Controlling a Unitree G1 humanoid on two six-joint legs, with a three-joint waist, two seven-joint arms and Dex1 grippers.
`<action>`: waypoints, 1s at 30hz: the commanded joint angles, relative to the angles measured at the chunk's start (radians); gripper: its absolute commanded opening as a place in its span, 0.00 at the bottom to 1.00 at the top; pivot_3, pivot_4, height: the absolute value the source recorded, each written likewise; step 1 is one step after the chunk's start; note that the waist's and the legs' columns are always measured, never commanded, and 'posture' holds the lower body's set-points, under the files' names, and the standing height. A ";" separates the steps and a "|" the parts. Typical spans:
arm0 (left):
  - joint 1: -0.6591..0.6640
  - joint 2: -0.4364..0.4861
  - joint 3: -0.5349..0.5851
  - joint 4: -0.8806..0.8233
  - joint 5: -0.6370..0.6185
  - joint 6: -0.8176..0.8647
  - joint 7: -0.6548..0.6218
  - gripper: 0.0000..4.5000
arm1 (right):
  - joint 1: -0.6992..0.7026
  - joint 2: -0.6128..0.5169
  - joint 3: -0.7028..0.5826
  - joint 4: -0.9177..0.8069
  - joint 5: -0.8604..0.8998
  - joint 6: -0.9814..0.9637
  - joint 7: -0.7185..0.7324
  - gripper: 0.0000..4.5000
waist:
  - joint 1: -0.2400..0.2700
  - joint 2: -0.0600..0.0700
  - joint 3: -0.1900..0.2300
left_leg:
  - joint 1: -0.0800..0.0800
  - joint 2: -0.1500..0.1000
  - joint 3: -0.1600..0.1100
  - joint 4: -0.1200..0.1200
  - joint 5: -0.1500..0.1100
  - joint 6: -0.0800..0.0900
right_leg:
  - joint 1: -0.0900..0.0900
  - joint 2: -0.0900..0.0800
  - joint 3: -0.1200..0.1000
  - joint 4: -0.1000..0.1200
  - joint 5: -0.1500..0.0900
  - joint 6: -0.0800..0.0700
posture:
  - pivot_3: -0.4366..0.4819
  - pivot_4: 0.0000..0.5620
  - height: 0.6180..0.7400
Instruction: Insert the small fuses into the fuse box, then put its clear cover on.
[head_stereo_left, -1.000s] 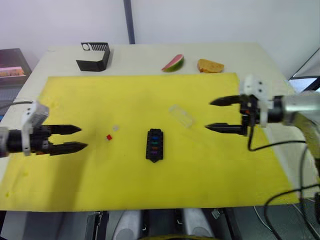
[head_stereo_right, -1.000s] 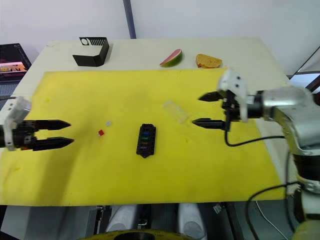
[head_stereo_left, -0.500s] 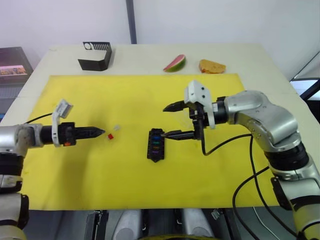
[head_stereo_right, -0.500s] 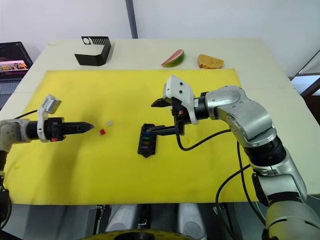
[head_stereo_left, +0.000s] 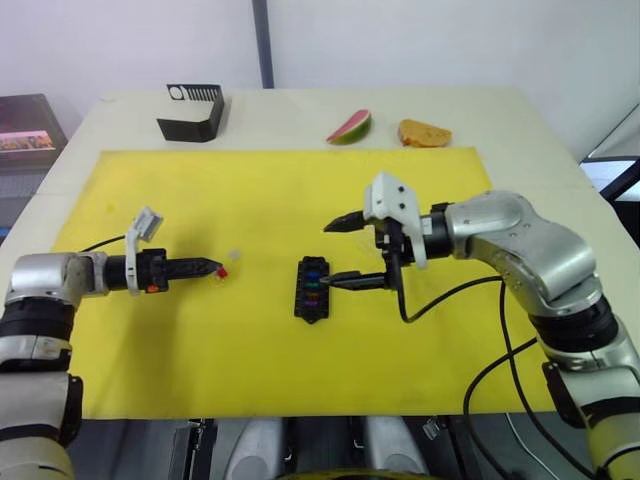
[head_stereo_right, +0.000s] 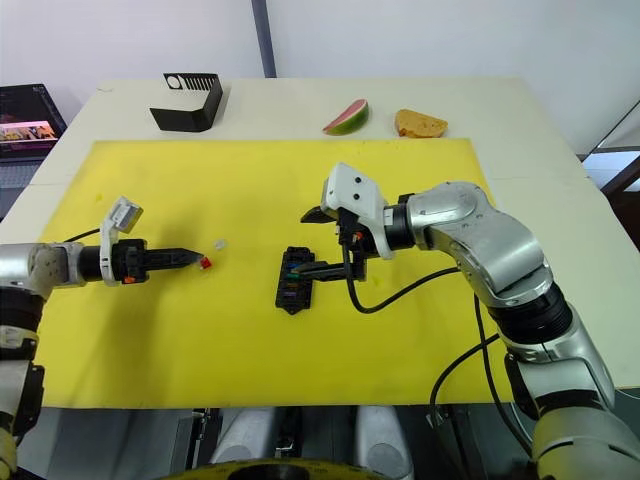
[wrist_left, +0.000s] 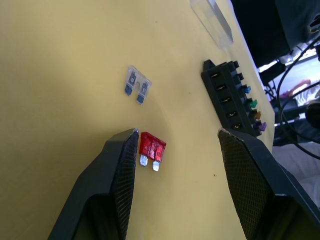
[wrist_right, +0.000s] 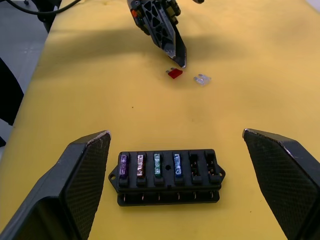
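Reaching in from the left edge of the head views, the left gripper (wrist_left: 175, 137) has its two black fingers spread, one on each side of the red fuse (wrist_left: 152, 147), which lies flat on the yellow mat (head_stereo_left: 250, 350) close against one pad (wrist_left: 125, 170) and apart from the other. Half a second ago its tips stopped short of that fuse; now they are level with it. Just beyond lies the pale grey fuse (wrist_left: 136, 85), loose on the mat.

At the centre of the frame the right gripper (head_stereo_right: 312, 242) is wide open, its fingers splayed around the upper end of the fuse box (wrist_right: 167, 176) without touching it. Compared with the earlier frame it sits a little lower and nearer the box. The box rests in the middle of the mat, with purple, pale pink, green and blue fuses seated in one row and two slots beside them unfilled.

The clear cover (wrist_left: 212, 22) is visible in the left wrist view, cut off by the frame's upper edge; in the head views the right arm covers that spot.

Along the upper part of the frame, off the mat, stand a black bracket (head_stereo_left: 190, 112), a watermelon slice (head_stereo_left: 349, 127) and a piece of bread (head_stereo_left: 424, 132).
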 joint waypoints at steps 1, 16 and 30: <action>-0.013 -0.003 -0.016 0.010 0.025 -0.022 -0.029 0.60 | -0.006 0.001 -0.023 -0.042 0.011 0.004 -0.011 1.00 | -0.001 0.000 0.000 | 0.000 0.000 0.000 0.000 0.000 0.000 | 0.000 0.000 0.000 0.000 0.000 0.000 | 0.48 0.27 1.00; 0.030 -0.011 -0.040 -0.029 0.055 -0.027 -0.066 0.60 | -0.003 -0.013 -0.022 -0.057 0.009 0.015 -0.017 1.00 | 0.000 0.000 0.000 | 0.000 0.000 0.000 0.000 -0.002 0.003 | 0.000 0.000 0.000 0.000 0.000 0.000 | 0.48 0.27 1.00; 0.031 -0.017 -0.030 0.027 0.079 -0.063 -0.053 0.31 | -0.017 0.001 0.000 -0.036 -0.014 0.001 -0.022 1.00 | -0.001 0.000 0.000 | 0.000 0.000 0.000 0.000 -0.002 0.004 | 0.000 -0.001 0.000 0.000 0.000 0.000 | 0.48 0.27 1.00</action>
